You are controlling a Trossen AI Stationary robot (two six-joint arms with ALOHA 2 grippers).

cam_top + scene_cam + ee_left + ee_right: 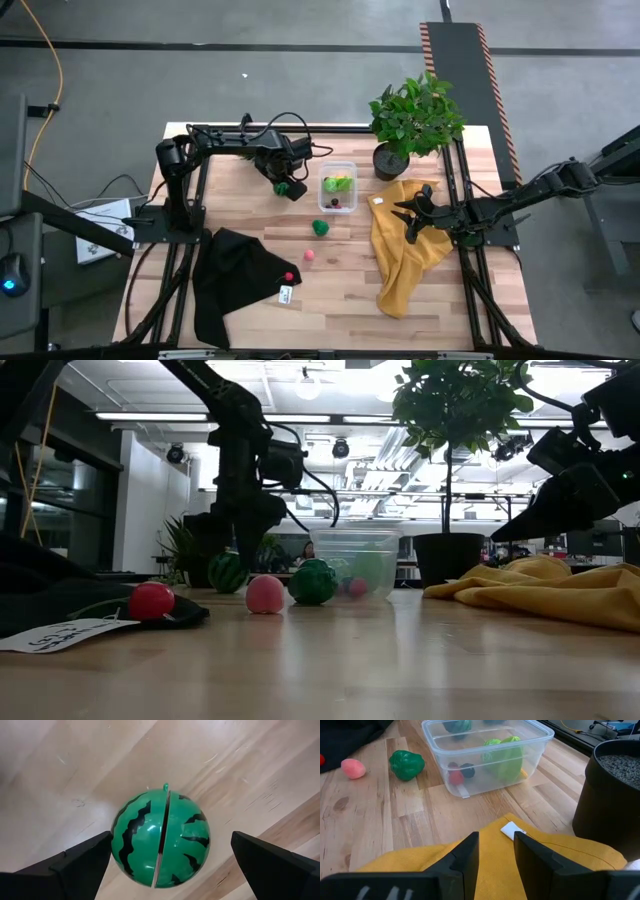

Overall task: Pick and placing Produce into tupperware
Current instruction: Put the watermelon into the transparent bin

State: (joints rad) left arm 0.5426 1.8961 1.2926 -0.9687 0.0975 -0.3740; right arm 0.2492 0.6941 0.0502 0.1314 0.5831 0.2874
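Directly over the striped watermelon, the left gripper hangs with its fingers spread wide, one on each side, gripping nothing. That melon sits on the wooden table just beside the clear tupperware. Meanwhile, the right gripper hovers over the yellow cloth, fingers partly apart and empty.

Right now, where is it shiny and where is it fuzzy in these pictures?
Left wrist view: bright glare spots on the watermelon, the wood beyond it soft. Low view: ceiling lights glow behind, so the arms look like dark shapes. Right wrist view: the right gripper looks blurry; the tupperware looks sharp.
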